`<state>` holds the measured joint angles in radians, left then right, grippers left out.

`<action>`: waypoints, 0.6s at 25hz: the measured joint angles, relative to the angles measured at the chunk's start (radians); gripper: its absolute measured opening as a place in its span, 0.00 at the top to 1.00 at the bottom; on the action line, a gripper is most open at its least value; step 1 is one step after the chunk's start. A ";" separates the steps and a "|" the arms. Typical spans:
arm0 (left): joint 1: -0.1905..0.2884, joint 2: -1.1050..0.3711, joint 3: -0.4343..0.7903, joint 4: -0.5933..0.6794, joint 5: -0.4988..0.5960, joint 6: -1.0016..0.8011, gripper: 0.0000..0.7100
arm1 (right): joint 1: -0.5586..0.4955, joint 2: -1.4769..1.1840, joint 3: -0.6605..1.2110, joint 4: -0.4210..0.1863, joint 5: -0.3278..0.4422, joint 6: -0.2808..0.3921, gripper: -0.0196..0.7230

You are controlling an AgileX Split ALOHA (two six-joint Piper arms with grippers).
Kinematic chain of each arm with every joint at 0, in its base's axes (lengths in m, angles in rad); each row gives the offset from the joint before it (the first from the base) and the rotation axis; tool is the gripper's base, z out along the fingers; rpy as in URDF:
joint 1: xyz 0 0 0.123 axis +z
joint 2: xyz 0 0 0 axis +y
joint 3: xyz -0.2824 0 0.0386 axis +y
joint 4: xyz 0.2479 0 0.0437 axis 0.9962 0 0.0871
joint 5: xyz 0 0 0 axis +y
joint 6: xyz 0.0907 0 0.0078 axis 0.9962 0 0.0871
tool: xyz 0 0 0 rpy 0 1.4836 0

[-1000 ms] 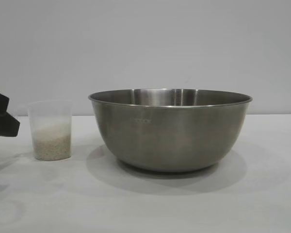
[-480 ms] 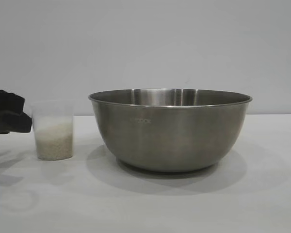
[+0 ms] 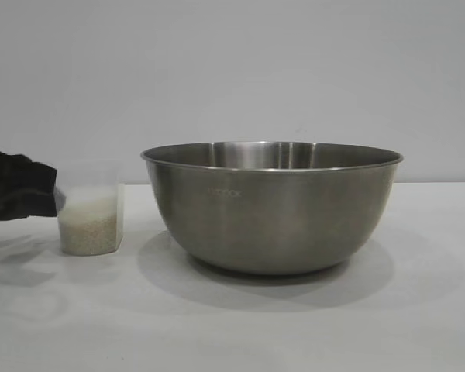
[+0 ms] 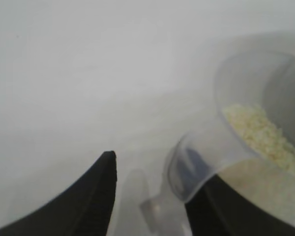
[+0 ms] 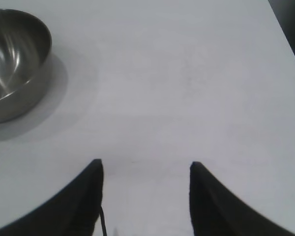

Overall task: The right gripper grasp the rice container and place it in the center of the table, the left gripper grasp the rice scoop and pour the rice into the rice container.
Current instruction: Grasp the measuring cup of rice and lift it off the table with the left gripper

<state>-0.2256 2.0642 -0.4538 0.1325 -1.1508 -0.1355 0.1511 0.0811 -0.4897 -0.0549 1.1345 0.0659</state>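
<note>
The rice container [image 3: 271, 209], a large steel bowl, stands on the white table [image 3: 232, 325] at mid-table; it also shows far off in the right wrist view [image 5: 14, 64]. The rice scoop [image 3: 91, 208], a translucent cup partly filled with rice [image 3: 87, 229], stands to the bowl's left. My left gripper [image 3: 46, 200] is at the scoop's left side, touching it. In the left wrist view it is open [image 4: 157, 169], with the scoop's loop handle [image 4: 191, 167] between the fingers and rice [image 4: 260, 130] visible inside. My right gripper [image 5: 145, 163] is open and empty over bare table.
A plain grey wall [image 3: 232, 70] stands behind the table. The table's far edge and a dark area beyond it [image 5: 292, 24] show in the right wrist view.
My left gripper has moved right to the scoop's side. The scoop has shifted slightly right toward the bowl. The bowl has not moved.
</note>
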 joint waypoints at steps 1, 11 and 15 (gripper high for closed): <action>0.000 0.000 -0.008 -0.003 0.000 0.000 0.56 | 0.000 0.000 0.000 0.000 0.000 0.000 0.48; 0.000 0.008 -0.064 0.051 0.000 0.002 1.00 | 0.000 0.000 0.000 0.000 0.000 0.000 0.48; 0.000 0.008 -0.068 0.068 0.002 0.002 1.00 | 0.000 0.000 0.000 0.000 0.000 0.000 0.48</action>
<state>-0.2256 2.0718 -0.5218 0.2004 -1.1488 -0.1331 0.1511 0.0811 -0.4897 -0.0549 1.1345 0.0659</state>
